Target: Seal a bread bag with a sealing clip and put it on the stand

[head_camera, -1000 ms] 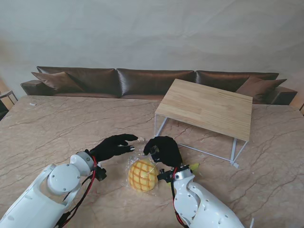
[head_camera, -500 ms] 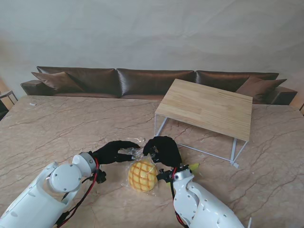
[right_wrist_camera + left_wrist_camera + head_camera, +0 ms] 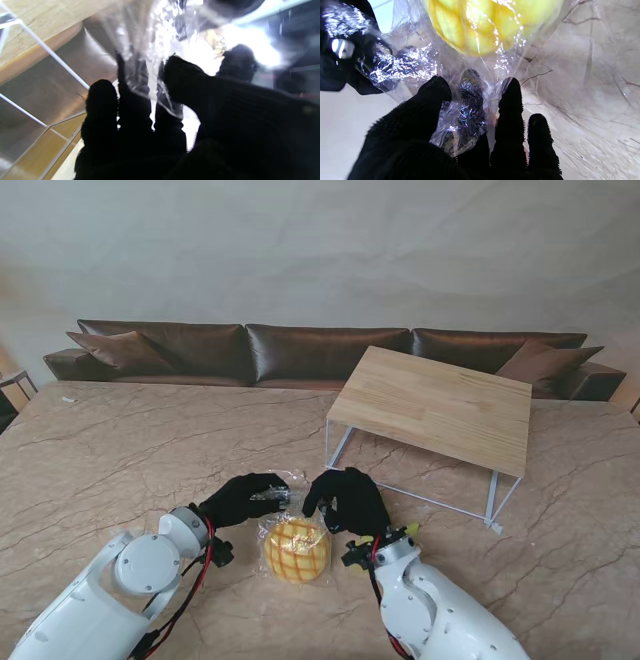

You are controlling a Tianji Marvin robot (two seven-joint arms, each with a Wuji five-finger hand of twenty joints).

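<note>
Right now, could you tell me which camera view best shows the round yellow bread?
The stand view: the round yellow bread appears whole between both hands. The left wrist view crops it at the frame edge; the right wrist view shows only glare.

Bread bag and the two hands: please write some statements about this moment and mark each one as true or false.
1. Both hands hold the clear plastic of the bread bag. True: the left hand and the right hand both pinch its open end.
2. The bag already sits on the wooden stand. False: it is at the marble table, nearer to me than the stand.
3. The bread is dark brown. False: it is yellow with a grid pattern.
4. A brown sofa is behind the table. True.
</note>
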